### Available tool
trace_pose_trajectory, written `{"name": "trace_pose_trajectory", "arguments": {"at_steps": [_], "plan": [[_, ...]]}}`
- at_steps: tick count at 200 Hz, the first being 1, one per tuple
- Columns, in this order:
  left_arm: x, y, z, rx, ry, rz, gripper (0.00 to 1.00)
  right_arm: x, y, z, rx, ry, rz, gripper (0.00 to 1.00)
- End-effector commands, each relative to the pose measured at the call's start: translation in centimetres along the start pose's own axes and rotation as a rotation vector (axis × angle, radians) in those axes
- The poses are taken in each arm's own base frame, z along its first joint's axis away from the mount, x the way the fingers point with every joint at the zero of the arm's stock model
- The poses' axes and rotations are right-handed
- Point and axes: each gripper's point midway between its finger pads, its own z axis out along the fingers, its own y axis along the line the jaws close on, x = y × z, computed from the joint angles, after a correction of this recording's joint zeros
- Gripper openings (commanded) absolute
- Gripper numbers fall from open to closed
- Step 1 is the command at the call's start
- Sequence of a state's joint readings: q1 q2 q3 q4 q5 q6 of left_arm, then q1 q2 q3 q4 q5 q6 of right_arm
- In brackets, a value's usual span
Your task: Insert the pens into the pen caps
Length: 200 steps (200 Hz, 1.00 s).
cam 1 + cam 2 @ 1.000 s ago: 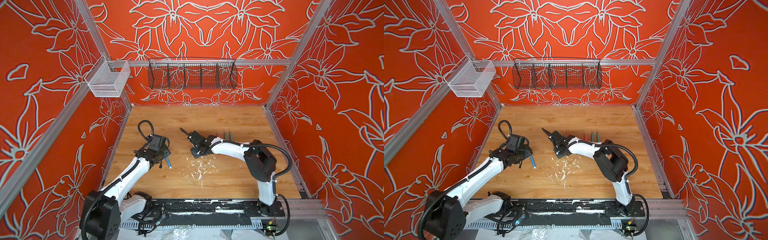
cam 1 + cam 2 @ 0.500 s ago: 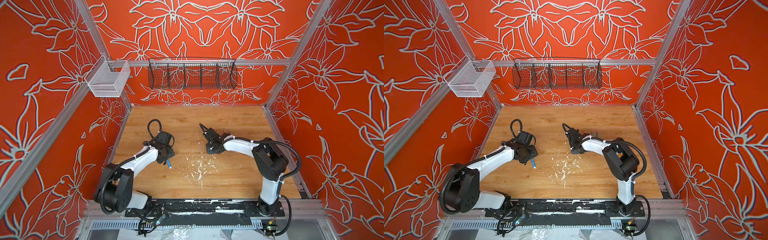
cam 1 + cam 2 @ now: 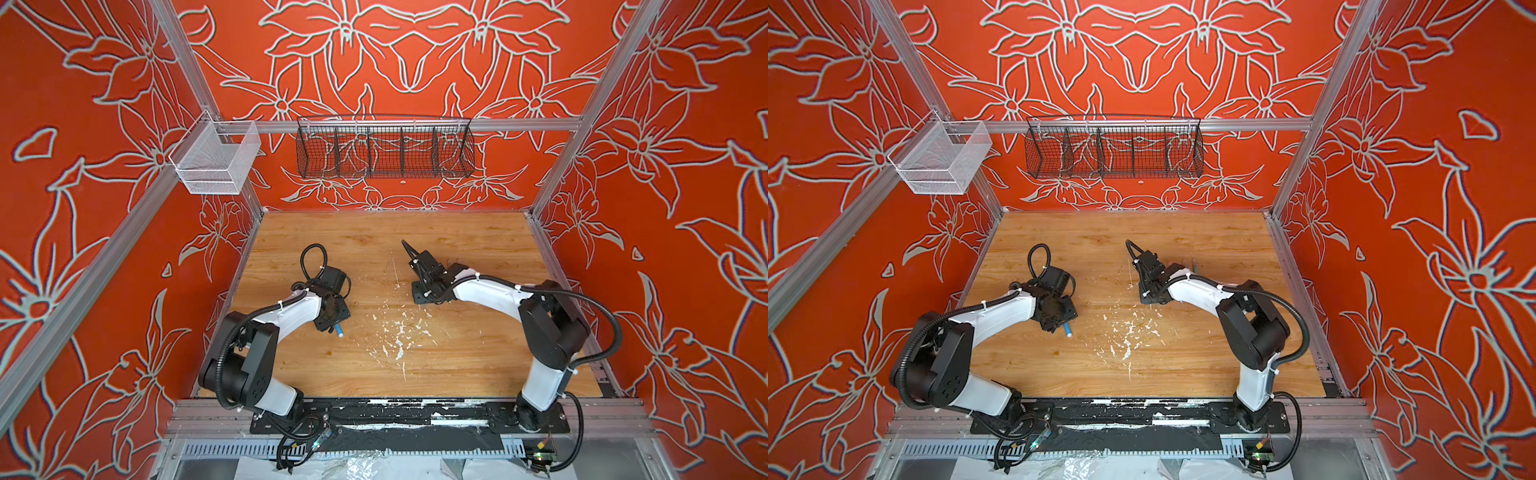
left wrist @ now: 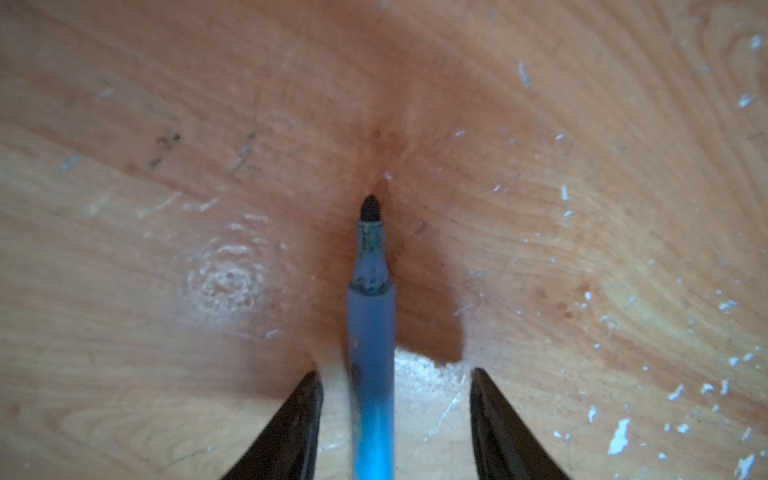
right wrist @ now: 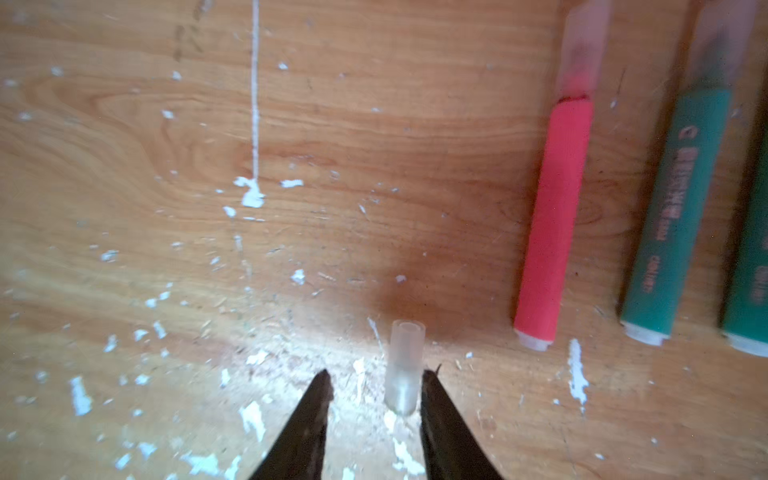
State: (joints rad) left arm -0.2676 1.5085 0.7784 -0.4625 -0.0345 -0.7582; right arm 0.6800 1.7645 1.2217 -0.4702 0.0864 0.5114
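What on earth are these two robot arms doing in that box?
They are putting caps on marker pens. The left pincer is open around an uncapped blue pen, with its jaws apart on either side. The right pincer is open around a loose clear cap. Neither is clamped. Off to the side, a red pen and two green pens lie on the wooden table. Caps show on the red pen and the green one next to it.

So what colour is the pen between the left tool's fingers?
Blue, with a dark tip. The pen shows best in the left wrist view.
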Motion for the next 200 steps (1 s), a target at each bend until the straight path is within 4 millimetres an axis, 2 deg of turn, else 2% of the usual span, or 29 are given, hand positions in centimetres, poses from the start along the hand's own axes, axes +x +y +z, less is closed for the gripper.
{"name": "trace_pose_trajectory", "arguments": {"at_steps": [1,33,65,118,144,163,184,200], "plan": [[0.8,0.8,1.0,-0.032,0.039,-0.001,0.48,-0.8,1.3,-3.1,-0.073,-0.023,-0.037,0.39],[0.8,0.9,1.1,-0.04,0.041,0.01,0.28,-1.9,1.2,-6.2,-0.1,-0.09,-0.034,0.4],[0.7,0.7,1.0,-0.053,0.052,0.04,0.15,-2.9,1.2,-8.6,-0.127,-0.162,-0.025,0.4],[1.5,-0.4,0.3,-0.063,0.056,0.133,0.07,-3.5,0.6,-10.5,-0.121,-0.227,-0.028,0.42],[1.6,-3.0,-0.9,-0.042,0.023,0.213,0.07,-3.6,0.2,-10.8,-0.11,-0.24,-0.027,0.42],[2.5,-6.2,-1.7,-0.026,-0.001,0.314,0.06,-3.7,-0.5,-10.9,-0.087,-0.254,-0.018,0.42],[4.6,-9.8,-1.2,-0.055,0.002,0.485,0.04,-4.0,-1.8,-11.1,-0.059,-0.27,0.009,0.42],[5.8,-11.3,-0.4,-0.122,0.009,0.611,0.01,-4.1,-2.6,-11.4,-0.058,-0.273,0.034,0.42]]}}
